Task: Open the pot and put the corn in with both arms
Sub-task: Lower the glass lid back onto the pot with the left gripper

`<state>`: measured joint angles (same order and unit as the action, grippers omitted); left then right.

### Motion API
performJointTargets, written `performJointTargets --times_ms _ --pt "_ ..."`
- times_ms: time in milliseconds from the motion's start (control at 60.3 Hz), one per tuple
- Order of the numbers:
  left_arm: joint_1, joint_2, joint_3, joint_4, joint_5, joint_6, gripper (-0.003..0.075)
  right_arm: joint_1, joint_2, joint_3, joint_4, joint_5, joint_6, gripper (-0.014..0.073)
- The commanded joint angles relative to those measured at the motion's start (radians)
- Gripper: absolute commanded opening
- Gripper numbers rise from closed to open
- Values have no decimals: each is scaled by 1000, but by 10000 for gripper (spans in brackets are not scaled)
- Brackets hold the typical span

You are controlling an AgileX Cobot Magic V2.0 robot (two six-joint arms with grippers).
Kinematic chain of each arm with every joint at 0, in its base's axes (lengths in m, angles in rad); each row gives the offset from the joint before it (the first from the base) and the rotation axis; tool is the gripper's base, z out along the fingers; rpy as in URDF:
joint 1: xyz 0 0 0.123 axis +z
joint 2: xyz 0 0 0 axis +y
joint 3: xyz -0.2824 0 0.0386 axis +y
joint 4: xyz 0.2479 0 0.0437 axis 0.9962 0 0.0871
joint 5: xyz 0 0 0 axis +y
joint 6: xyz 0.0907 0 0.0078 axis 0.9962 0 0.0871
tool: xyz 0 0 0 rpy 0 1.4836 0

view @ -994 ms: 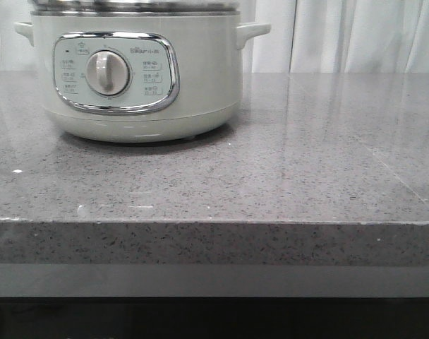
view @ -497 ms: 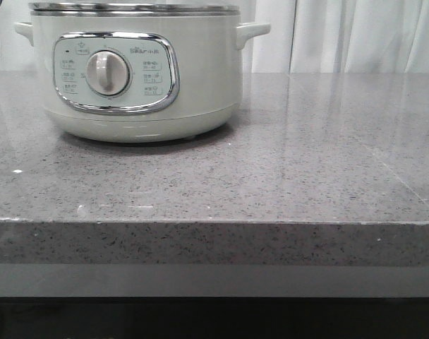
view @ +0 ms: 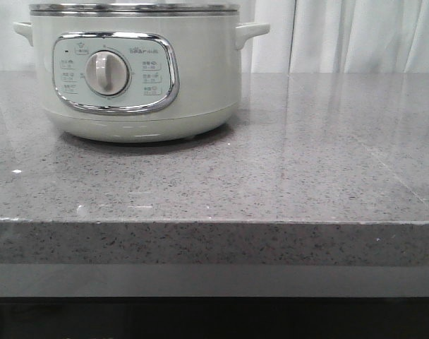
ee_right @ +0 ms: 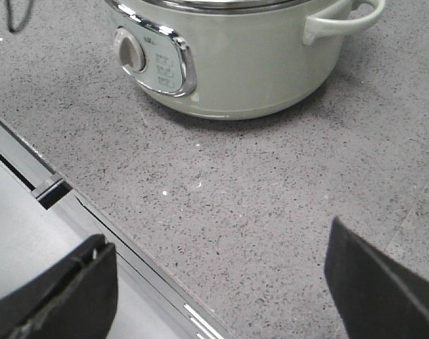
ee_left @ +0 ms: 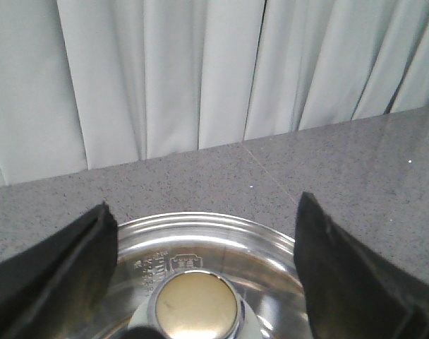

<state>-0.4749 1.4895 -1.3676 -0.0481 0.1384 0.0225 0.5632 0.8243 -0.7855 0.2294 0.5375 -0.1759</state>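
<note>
The left claw [ee_left: 204, 282] is hanging released, its two dark fingers [ee_left: 56, 272] spread wide on either side of the lid [ee_left: 200, 244], which is lying just below and between them without touching either one. The round brass-coloured knob [ee_left: 195, 305] is sitting midway between the fingers, with the steel rim of the lid curving just beyond it. Past the lid, the grey speckled surface [ee_left: 327, 169] is running out to a pale curtain [ee_left: 200, 70].

The right claw [ee_right: 221, 296] is also hanging released, fingers [ee_right: 380, 286] wide apart and gripping nothing, above bare surface near its front edge. Well ahead of this claw, the pot [ee_right: 250, 63] is standing upright on the surface, lid in place, dial [ee_right: 128, 51] and one side handle [ee_right: 341, 18] showing. The corn is not showing in any view.
</note>
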Motion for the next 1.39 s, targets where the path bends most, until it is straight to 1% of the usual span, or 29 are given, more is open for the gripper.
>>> performJointTargets --times_ms 0,50,199,282,547,762,928,1144,1193,1227,1276,1376 --pt "0 -127 -42 31 29 1 524 -1 -9 -25 1 -63 -9 614" --pt "0 -188 -42 40 128 1 524 -1 -9 -25 1 -63 -9 614" --pt "0 -321 -35 57 341 1 521 -1 -9 -25 1 -63 -9 614" --pt "0 -395 6 55 398 1 507 -1 -9 -25 1 -63 -9 614" --pt "0 -631 262 48 412 1 438 -1 -9 -25 1 -63 -9 614" --pt "0 -818 469 -17 416 1 390 -1 -10 -25 1 -71 -9 614" --pt "0 -921 570 -17 416 1 368 -1 -10 -25 1 -58 -9 614" --pt "0 -954 611 -17 416 1 364 -1 -10 -25 1 -41 -9 609" --pt "0 -954 611 -17 414 1 350 -1 -10 -25 1 -35 -9 583" --pt "0 -954 611 -17 414 1 333 -1 -10 -25 1 -32 -9 547" --pt "0 -954 611 -17 410 1 293 -1 -10 -25 1 -24 -9 475" --pt "0 -954 611 -17 403 1 192 -1 -10 -25 1 -9 -9 296"
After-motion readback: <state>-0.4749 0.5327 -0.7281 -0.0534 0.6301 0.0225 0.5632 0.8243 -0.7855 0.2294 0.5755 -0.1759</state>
